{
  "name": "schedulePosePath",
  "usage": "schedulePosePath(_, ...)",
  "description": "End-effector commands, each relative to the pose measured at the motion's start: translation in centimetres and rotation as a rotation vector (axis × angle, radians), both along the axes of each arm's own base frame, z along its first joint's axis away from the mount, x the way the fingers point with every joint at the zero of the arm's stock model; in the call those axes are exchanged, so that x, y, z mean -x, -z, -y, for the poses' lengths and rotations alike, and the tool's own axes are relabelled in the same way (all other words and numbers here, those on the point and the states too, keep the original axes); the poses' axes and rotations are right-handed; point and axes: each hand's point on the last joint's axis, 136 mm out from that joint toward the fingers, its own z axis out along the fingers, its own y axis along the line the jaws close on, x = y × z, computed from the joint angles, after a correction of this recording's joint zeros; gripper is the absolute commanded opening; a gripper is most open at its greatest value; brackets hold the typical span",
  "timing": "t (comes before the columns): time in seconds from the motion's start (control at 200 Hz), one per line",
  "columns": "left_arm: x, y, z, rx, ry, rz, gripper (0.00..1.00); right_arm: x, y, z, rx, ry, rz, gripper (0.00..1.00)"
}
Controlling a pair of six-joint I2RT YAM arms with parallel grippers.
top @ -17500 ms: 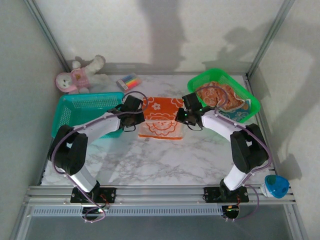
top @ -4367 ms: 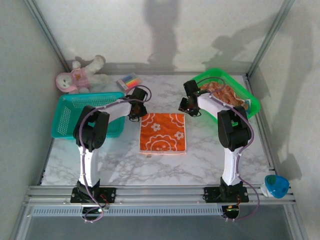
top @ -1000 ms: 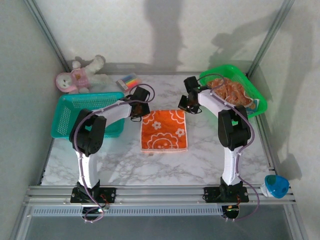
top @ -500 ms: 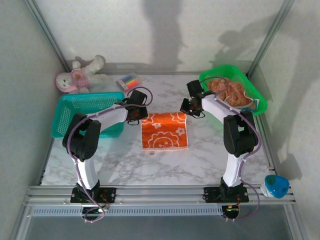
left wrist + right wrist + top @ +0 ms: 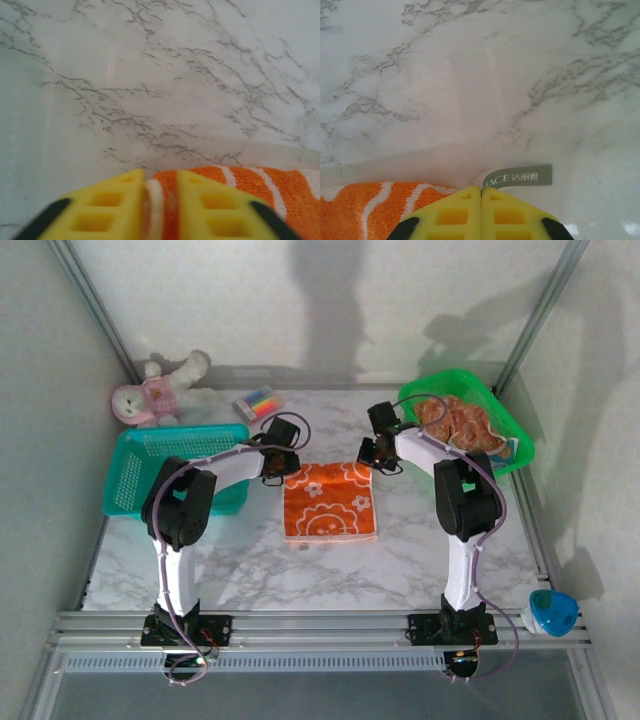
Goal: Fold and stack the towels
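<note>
Upper left of the overhead view: fluffy pink-and-white plush toy; below it, a rectangular teal plastic mesh basket.

Centre, flat on the grey-veined marble table: orange terry towel, rectangular, looped nap, white flower-and-cartoon print, white-striped hem.

Left gripper at its upper left corner, yellow fingers with square recesses narrowly parted, the hem lying in the gap.

Right gripper at the upper right corner, yellow fingers pressed tight together. Beside the tips, a grey-green sewn tag, white lettering "ACE 洁丽雅".

Upper right: green plastic basket with crumpled peach-and-orange towels.
</note>
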Motion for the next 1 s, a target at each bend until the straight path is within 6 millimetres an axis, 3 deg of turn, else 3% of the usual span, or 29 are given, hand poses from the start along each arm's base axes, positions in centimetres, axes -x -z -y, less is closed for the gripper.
schedulePosePath(0.0, -1.0, -0.7, -0.5, -0.015, -0.017, 0.015, 0.3, -1.0, -0.4, -0.3, 0.024, -0.019, 0.031, 0.1)
schedulePosePath(0.075, -1.4, -1.3, -1.0, -0.016, -0.024, 0.016, 0.38, -1.1, -0.6, -0.3, 0.025, -0.02, 0.037, 0.16)
schedulePosePath(0.215, -1.8, -2.1, -1.2, -0.011, -0.006, 0.01, 0.36, -1.3, -0.7, -0.3, 0.03, -0.027, 0.039, 0.22)
schedulePosePath(0.611, -1.8, 0.7, -2.5, -0.065, -0.013, -0.113, 0.25, -1.4, -0.1, -0.2, 0.041, -0.03, 0.006, 0.22)
schedulePosePath(0.996, -1.8, 0.6, -1.7, -0.027, 0.0, -0.187, 0.24, -1.3, 0.3, 0.0, 0.022, -0.038, -0.093, 0.22)
